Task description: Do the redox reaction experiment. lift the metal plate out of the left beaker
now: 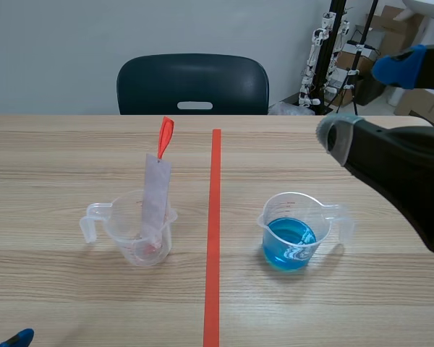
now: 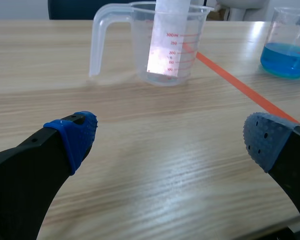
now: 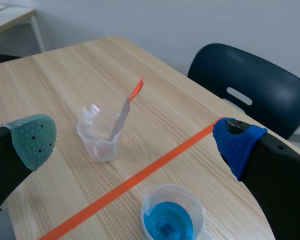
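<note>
In the left beaker (image 1: 141,235), around 9 o'clock from the orange tape line (image 1: 213,238), that's where the metal plate (image 1: 157,191) is. Its foot is down on the beaker floor and its long axis is nearly upright. The top leans a touch toward 1 o'clock and ends in a little red tag (image 1: 165,136) well above the rim.

From the left gripper (image 2: 168,142) the plate sits pretty much dead ahead, 12 o'clock, well apart from the pads. The jaws are spread wide with nothing in them. The right gripper (image 3: 135,142) is gaping and empty too, hanging high over the right side of the table (image 1: 58,303). From there the plate is off around 11 o'clock, across the tape line.

So I'd say the left arm is the nearer one. My guess is the grab wants the bare strip above the rim, then a pull straight up along that axis so the beaker doesn't tip.

Count: one plate, one tag, one tape line. Two beakers, and the right beaker (image 1: 293,235) at 3 o'clock from the tape holds blue liquid. One chair (image 1: 193,84) at 12 o'clock.
</note>
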Robot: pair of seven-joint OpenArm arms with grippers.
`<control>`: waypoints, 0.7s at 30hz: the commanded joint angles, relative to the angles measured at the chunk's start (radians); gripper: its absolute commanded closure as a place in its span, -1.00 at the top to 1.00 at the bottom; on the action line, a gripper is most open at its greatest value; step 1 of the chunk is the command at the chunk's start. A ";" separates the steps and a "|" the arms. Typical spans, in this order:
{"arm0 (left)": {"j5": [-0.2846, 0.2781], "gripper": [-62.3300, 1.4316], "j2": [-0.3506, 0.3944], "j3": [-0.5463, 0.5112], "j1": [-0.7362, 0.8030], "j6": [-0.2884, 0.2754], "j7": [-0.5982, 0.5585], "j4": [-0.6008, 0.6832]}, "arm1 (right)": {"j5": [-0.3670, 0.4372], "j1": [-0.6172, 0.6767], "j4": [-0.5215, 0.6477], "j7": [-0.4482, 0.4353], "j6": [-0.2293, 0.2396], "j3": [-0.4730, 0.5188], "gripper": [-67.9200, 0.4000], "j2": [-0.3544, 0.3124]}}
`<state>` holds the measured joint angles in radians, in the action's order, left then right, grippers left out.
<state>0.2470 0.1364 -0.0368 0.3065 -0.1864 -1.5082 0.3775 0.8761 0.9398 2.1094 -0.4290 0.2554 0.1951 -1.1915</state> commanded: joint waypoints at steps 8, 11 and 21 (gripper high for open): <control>-0.003 0.99 0.006 -0.004 0.015 0.000 -0.046 0.130 | -0.019 -0.109 -0.029 -0.068 -0.029 -0.112 1.00 0.002; -0.003 0.99 0.006 -0.004 0.021 0.000 -0.046 0.155 | -0.019 -0.219 -0.050 -0.005 -0.055 -0.185 1.00 0.024; -0.003 0.99 0.017 -0.004 0.031 0.013 -0.046 0.188 | -0.020 -0.555 -0.175 0.131 -0.053 -0.462 1.00 0.167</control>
<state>0.2459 0.1421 -0.0372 0.3302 -0.1757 -1.5082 0.5587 0.8463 0.3977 1.9186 -0.2905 0.2016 -0.2787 -1.0260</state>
